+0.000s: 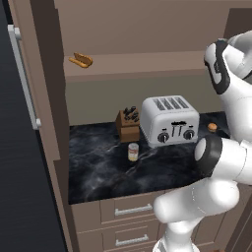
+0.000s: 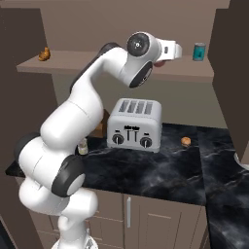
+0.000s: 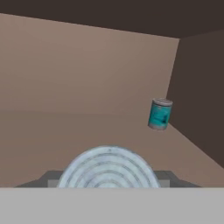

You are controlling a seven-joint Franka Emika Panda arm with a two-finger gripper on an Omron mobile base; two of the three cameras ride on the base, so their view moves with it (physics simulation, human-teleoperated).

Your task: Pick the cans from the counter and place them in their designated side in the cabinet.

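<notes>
In the hand view, a can (image 3: 108, 168) with a pale ribbed top sits low in the frame. My gripper (image 3: 108, 177) is shut on it, just over the cabinet's shelf board (image 3: 65, 131). From the right base view, my hand (image 2: 170, 49) reaches over the right half of the cabinet shelf (image 2: 97, 65), left of the teal-blue can (image 2: 199, 51). The cream-yellow can (image 1: 133, 151) with a red band stands upright on the black counter (image 1: 98, 170), in front of the knife block; it also peeks out behind my arm (image 2: 83, 146).
A silver toaster (image 1: 170, 120) and a knife block (image 1: 128, 125) stand at the back of the counter. A small orange item (image 2: 186, 141) lies right of the toaster. A pastry (image 1: 81, 60) rests on the shelf's left end. The teal-blue can (image 3: 159, 113) stands near the cabinet's right wall.
</notes>
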